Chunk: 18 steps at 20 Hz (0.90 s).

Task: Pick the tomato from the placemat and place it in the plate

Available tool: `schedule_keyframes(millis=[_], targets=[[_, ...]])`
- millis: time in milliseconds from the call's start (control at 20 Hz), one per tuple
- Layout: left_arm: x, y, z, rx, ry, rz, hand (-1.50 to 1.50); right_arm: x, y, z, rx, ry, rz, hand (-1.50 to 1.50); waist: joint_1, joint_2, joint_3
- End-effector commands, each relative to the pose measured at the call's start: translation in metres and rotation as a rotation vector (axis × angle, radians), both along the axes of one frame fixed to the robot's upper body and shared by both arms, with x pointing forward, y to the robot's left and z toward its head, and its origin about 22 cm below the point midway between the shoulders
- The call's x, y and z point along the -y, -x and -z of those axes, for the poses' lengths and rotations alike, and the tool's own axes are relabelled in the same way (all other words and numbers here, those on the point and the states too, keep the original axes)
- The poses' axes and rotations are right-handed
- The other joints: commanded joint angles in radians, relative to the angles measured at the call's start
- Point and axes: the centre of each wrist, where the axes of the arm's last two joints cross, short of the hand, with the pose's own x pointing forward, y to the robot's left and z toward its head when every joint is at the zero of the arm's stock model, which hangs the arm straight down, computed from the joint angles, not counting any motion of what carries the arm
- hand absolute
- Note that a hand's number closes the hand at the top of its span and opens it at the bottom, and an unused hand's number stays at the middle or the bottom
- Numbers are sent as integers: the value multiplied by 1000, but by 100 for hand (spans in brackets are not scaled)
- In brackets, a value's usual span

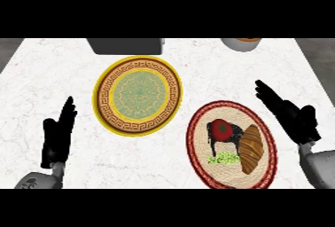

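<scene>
At about eight o'clock on the white marbled table (39, 84), the left robot hand (57, 133) rests with its fingers straight and pointing up the view, released and holding nothing. Just right of it, towards the centre, sits the plate (137, 95), round with a yellow rim, a brown key-pattern band and a pale green patterned middle; nothing lies on it. At twelve o'clock, at the far edge of the table, a dark grey box (126, 45) is cut off by the frame. No writing or brand mark can be read on anything.

At about five o'clock lies the placemat (200, 146), a woven oval with a red border. The tomato (222, 129) sits on the upper left part of it, on a black patch, with a green clump (224, 158) below it and a croissant (251, 148) just beside it on the right. At one o'clock a small bowl (241, 44) shows partly at the table's far edge. At three o'clock the right robot hand (288, 113) hovers beside the placemat's right border, fingers extended and released, apart from the tomato.
</scene>
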Motion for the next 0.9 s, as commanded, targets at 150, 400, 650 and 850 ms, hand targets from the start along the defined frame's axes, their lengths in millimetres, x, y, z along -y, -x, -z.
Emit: schedule_keyframes(millis=[150,400,650,850], targets=[[11,-31,-64,272,-46,239,0,-126,-10,-31,194,-166,-405,150,58,5,31],[22,-41,-88,337,-19,349,0,-123,-22,-66,442,547,-413,150,58,-19,18],[16,-45,-106,354,3,367,0,-198,45,37,379,43,-144,-150,16,13,33],[-15,-44,-115,361,-3,356,0,-210,55,52,466,-72,-129,-150,18,11,31]])
